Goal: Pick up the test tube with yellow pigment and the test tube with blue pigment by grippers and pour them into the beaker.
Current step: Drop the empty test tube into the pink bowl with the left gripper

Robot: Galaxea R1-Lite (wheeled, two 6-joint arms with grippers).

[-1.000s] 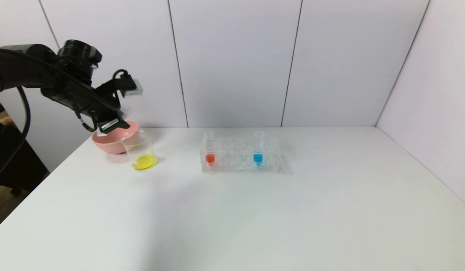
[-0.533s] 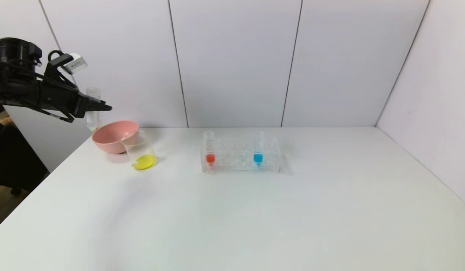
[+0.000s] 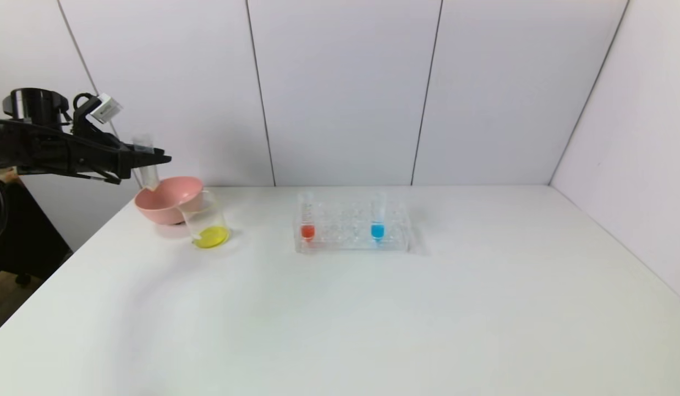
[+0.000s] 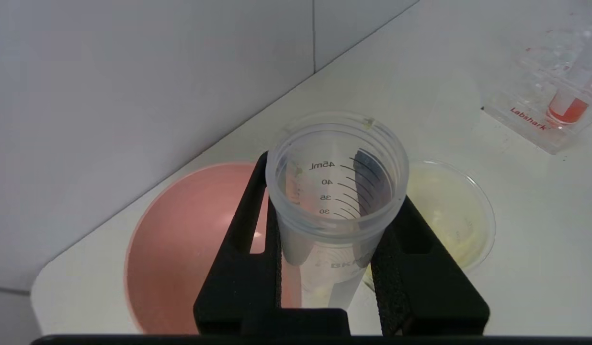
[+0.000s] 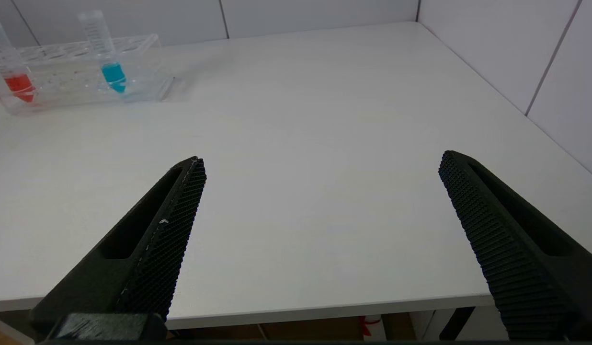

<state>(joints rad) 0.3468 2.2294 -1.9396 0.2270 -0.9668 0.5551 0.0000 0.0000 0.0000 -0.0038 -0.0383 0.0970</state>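
Note:
My left gripper [image 3: 154,159] is shut on the test tube with yellow pigment [image 3: 146,164], held upright above the back-left rim of the pink bowl. In the left wrist view the tube [image 4: 296,211] stands between the black fingers [image 4: 248,225], almost empty, with only yellow traces inside. The beaker [image 3: 205,223] stands in front of the bowl with yellow liquid at its bottom. The test tube with blue pigment [image 3: 377,217] stands in the clear rack [image 3: 351,242]. My right gripper [image 5: 323,158] is open and empty over the table's front edge.
The pink bowl [image 3: 166,201] touches the beaker at the table's back left. A red-tipped tube [image 3: 306,217] stands at the rack's left end. White walls close the back and right sides. The table's left edge runs close to the bowl.
The left arm swung back from its tilted pose over the beaker, turning the tube upright. It has since shifted slightly right, over the pink bowl.

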